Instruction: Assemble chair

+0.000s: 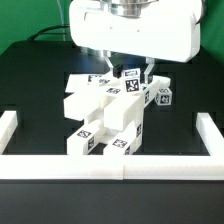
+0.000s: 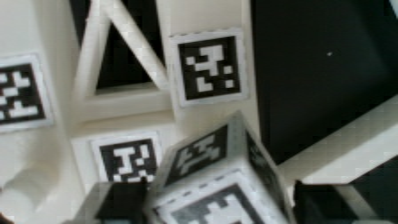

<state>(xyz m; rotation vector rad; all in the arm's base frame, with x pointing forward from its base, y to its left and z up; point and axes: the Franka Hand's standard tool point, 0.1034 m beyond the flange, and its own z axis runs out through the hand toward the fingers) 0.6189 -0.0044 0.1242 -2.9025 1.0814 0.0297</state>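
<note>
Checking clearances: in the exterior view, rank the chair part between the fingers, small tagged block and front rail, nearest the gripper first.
1. Chair part, between the gripper's fingers.
2. Small tagged block, exterior view's right.
3. Front rail, table's near edge.

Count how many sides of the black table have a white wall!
3. One wall on the exterior view's left, one on its right, one along the near edge. The arm hides part of the far edge, so another may be there.
</note>
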